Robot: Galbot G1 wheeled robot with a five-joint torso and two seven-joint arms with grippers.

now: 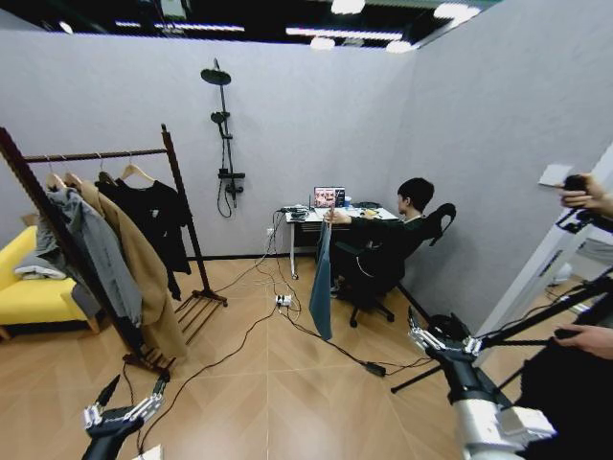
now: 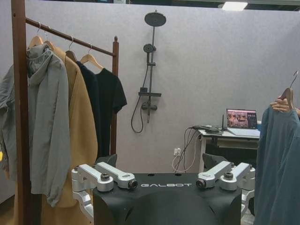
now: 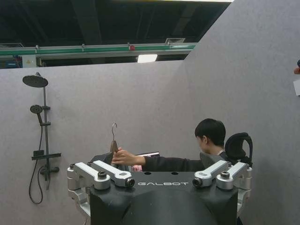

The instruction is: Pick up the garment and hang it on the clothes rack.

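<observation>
Garment (image 1: 323, 283) is held out on its hanger by a seated person's hand (image 1: 331, 217), well away from the clothes rack (image 1: 177, 182).

Both grippers, left (image 1: 129, 404) and right (image 1: 442, 339), are spread and empty; the hanger should be approached squarely and gripped near the hook.

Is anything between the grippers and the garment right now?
Nothing visible. Open floor lies between the left gripper, the right gripper and the garment, which a seated person's hand holds up by its hanger. Cables cross the floor near it.
</observation>
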